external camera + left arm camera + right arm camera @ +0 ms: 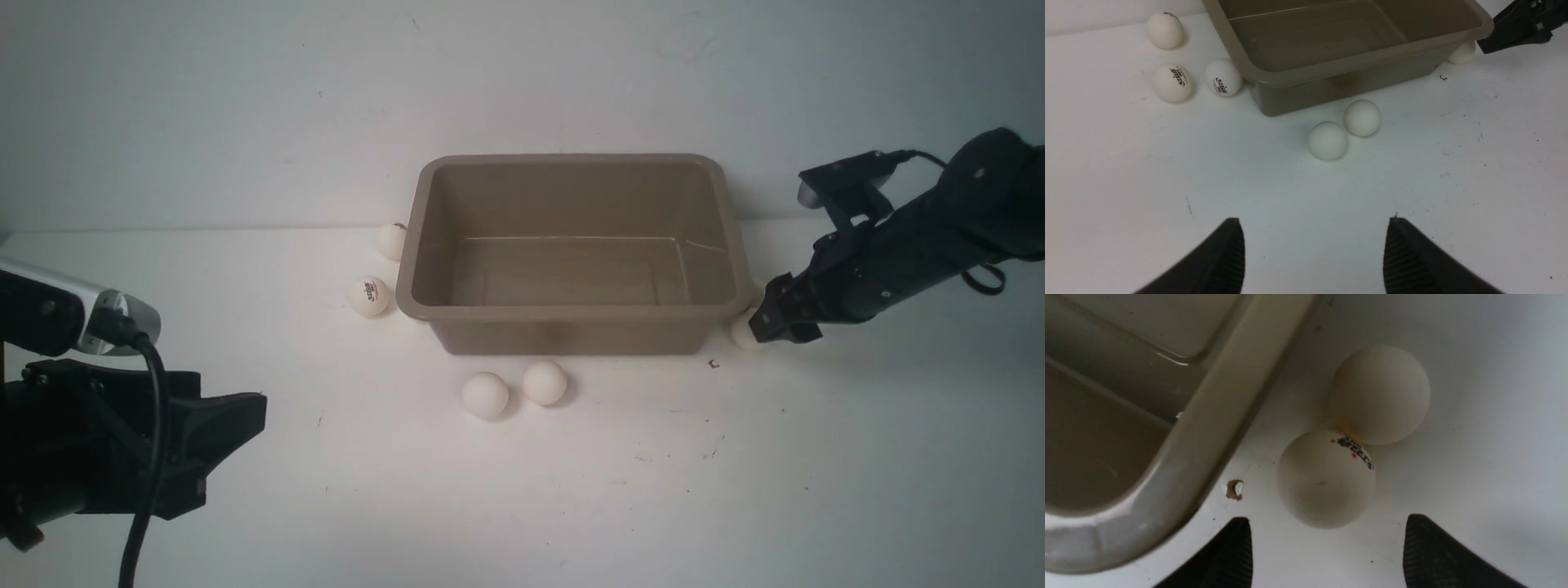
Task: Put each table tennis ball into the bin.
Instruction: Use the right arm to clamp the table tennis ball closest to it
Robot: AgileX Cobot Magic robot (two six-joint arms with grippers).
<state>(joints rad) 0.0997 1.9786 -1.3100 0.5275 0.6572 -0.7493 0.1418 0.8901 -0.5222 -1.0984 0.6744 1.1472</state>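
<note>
We see the bin (571, 309) upright on the white table (522, 506), mouth up, its long axis running left to right. The table tennis balls (1327, 141) lie on the table around it: two before its near wall, three off its left end, two touching by its right near corner. The right gripper (1327, 517) stands spread just short of the logo ball (1327, 477). The left gripper (1314, 228), also spread, holds nothing.

You get soft, diffuse overhead light. The table (571, 490) reads near-white, brightest beside the bin (571, 310). Shadows under the table tennis balls (485, 396) are faint and short. The front view dims toward its corners; the right wrist view looks slightly soft.
</note>
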